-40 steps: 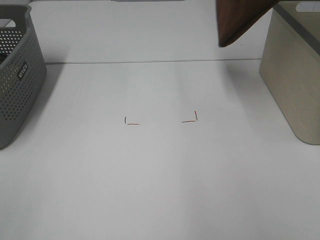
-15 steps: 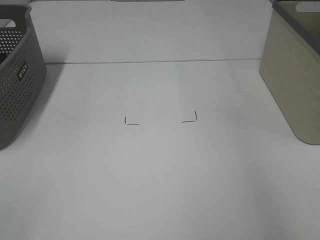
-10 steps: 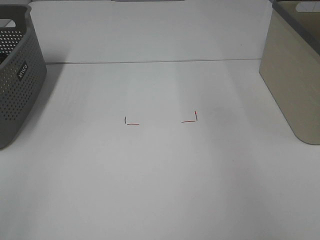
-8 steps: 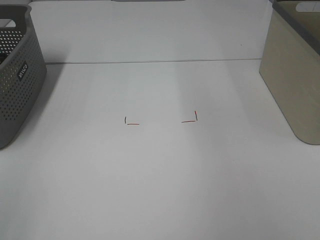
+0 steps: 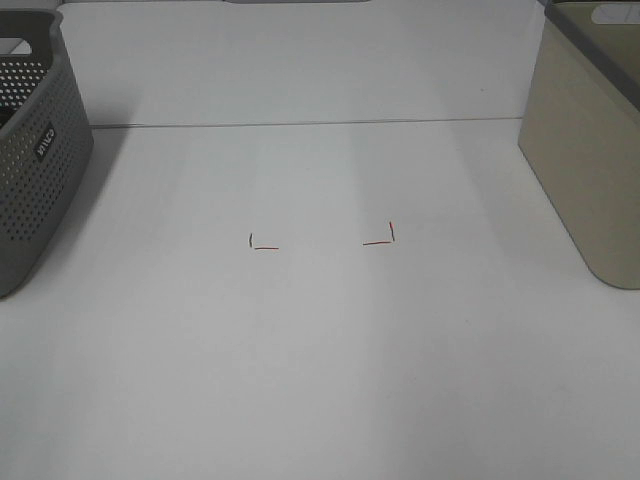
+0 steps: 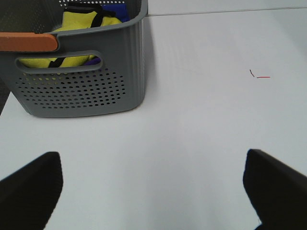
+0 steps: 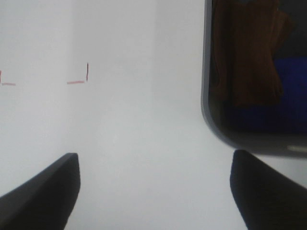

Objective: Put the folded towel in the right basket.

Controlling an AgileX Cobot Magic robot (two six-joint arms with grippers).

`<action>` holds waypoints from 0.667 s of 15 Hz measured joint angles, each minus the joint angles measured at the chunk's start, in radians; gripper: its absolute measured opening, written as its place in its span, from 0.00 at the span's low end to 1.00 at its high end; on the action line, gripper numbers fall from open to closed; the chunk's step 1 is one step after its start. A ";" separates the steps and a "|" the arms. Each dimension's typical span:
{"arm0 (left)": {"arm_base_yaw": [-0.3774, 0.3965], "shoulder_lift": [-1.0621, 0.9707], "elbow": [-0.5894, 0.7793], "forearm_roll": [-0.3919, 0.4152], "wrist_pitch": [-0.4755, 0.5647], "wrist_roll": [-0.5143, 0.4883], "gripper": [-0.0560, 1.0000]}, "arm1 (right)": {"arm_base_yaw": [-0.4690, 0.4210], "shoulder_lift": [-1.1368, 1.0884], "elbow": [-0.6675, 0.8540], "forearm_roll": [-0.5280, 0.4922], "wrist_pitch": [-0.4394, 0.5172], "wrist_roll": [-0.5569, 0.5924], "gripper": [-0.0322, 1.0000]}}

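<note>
The folded towel (image 7: 247, 57) is dark brown and lies inside the right basket (image 7: 207, 96), on top of something blue (image 7: 283, 103); it shows only in the right wrist view. In the exterior view the beige right basket (image 5: 590, 150) stands at the table's right edge and its inside is hidden. My right gripper (image 7: 153, 196) is open and empty, above the white table beside the basket. My left gripper (image 6: 153, 201) is open and empty, in front of the left basket (image 6: 81, 81). Neither gripper shows in the exterior view.
The grey perforated left basket (image 5: 30, 170) stands at the table's left edge and holds yellow and blue cloth (image 6: 81, 24); an orange piece (image 6: 26, 41) lies on its rim. Red corner marks (image 5: 265, 246) (image 5: 380, 240) are drawn mid-table.
The brown towel that hung over the right basket at the exterior view's top right 2.7 s ago is gone from that view. Nothing has moved in the last second.
</note>
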 joint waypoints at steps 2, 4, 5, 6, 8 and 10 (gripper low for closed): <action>0.000 0.000 0.000 0.000 0.000 0.000 0.97 | 0.000 -0.097 0.134 -0.001 0.000 0.000 0.81; 0.000 0.000 0.000 0.000 0.000 0.000 0.97 | 0.000 -0.239 0.312 -0.001 0.000 0.000 0.81; 0.000 0.000 0.000 0.000 0.000 0.000 0.97 | 0.000 -0.306 0.396 -0.001 0.000 0.000 0.81; 0.000 0.000 0.000 0.000 0.000 0.000 0.97 | 0.000 -0.375 0.489 -0.001 0.000 0.000 0.81; 0.000 0.000 0.000 0.000 0.000 0.000 0.97 | 0.000 -0.569 0.680 -0.006 0.000 0.000 0.81; 0.000 0.000 0.000 0.000 0.000 0.000 0.97 | 0.000 -0.726 0.798 -0.036 0.000 0.000 0.81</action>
